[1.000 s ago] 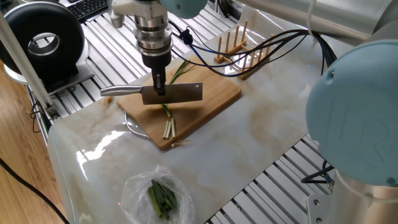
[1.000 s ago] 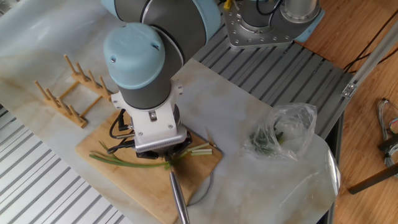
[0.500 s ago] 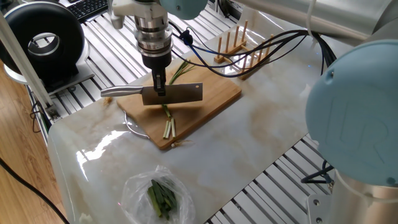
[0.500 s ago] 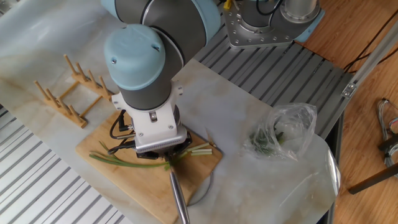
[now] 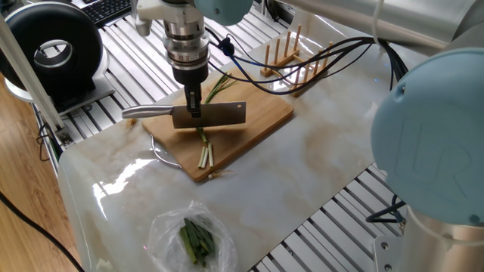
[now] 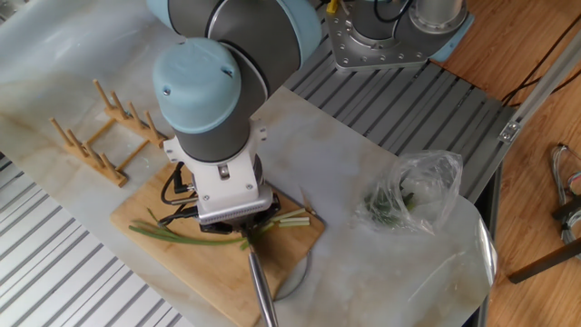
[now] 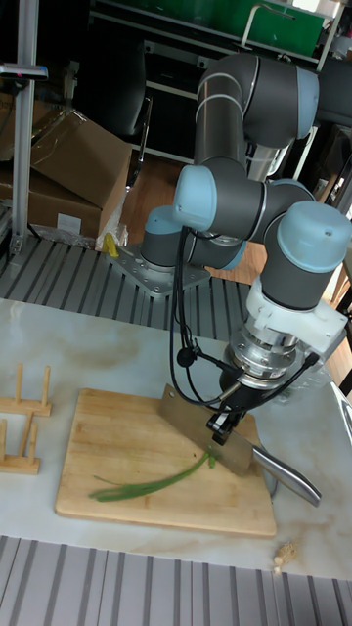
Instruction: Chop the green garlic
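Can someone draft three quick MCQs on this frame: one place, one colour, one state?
1. Where does the green garlic lie?
A. on the wooden cutting board
B. inside the plastic bag
C. on the wooden rack

2. What colour is the leaf bundle in the clear plastic bag?
A. red
B. dark green
C. white

3. What is the end effector doing?
A. hanging open
B. holding a cleaver
C. holding the bag

Answers:
1 A: the stalk stretches across the board.
2 B: dark green leaves show through the plastic.
3 B: its fingers clamp the cleaver, blade over the stalk.
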Motion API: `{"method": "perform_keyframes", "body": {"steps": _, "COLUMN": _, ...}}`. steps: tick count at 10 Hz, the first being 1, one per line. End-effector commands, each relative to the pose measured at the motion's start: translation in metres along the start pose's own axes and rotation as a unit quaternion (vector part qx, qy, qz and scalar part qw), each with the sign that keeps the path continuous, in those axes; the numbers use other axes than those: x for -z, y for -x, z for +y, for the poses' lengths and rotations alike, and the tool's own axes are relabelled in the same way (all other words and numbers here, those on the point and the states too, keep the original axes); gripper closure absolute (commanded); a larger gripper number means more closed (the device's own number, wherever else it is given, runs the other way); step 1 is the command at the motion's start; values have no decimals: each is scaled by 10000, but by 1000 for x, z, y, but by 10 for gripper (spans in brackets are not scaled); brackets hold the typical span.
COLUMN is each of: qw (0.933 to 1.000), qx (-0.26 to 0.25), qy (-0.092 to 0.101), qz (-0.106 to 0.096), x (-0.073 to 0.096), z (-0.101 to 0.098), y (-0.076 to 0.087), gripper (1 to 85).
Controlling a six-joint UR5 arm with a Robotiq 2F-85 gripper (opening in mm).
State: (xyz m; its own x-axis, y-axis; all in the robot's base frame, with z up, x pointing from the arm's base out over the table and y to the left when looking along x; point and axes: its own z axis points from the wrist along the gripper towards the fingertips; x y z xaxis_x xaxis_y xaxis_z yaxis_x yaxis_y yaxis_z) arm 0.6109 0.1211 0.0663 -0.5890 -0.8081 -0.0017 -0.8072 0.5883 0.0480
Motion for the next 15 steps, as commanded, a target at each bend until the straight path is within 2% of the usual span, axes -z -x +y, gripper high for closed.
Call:
{"method": "perform_keyframes", "body": {"steps": 1, "qw": 10000, "qx": -18, "qy": 32, "qz": -69, "x": 0, "z": 1, "y": 3, "gripper": 843}}
{"method": "perform_keyframes", "body": {"steps": 15, "qw": 10000, "qx": -11, "qy": -32, "qz": -59, "x": -5, "z": -1, "y": 1, "gripper": 843}}
